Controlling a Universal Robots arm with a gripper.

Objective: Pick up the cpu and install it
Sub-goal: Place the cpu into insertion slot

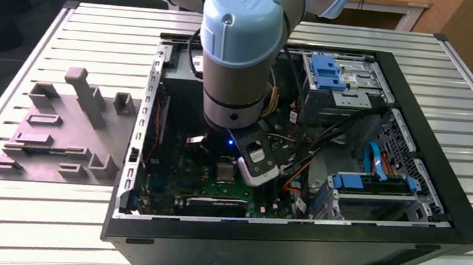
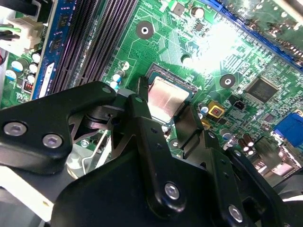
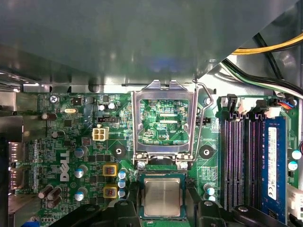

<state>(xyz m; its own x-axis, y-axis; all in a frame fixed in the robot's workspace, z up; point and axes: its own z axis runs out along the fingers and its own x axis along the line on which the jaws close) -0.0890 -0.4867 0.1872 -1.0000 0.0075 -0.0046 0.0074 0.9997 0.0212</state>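
Observation:
The cpu (image 3: 162, 196), a small silvery square chip with a pale rim, lies flat in the socket on the green motherboard (image 3: 71, 137). My gripper (image 3: 162, 202) reaches down into the computer case (image 1: 295, 242) and straddles the chip, with its black fingers (image 2: 142, 113) pressed against two opposite edges of the cpu (image 2: 166, 98). In the exterior view the gripper (image 1: 248, 169) hangs low over the board under the arm's grey and blue wrist. The socket's metal load frame (image 3: 135, 123) stands swung open just beyond the chip.
Dark memory slots (image 3: 241, 161) run beside the socket, and yellow and black cables (image 3: 270, 47) cross above them. Drive bays with blue clips (image 1: 329, 73) fill the case on the exterior view's right. A grey plastic tray (image 1: 54, 134) with upright blocks sits outside the case on the left.

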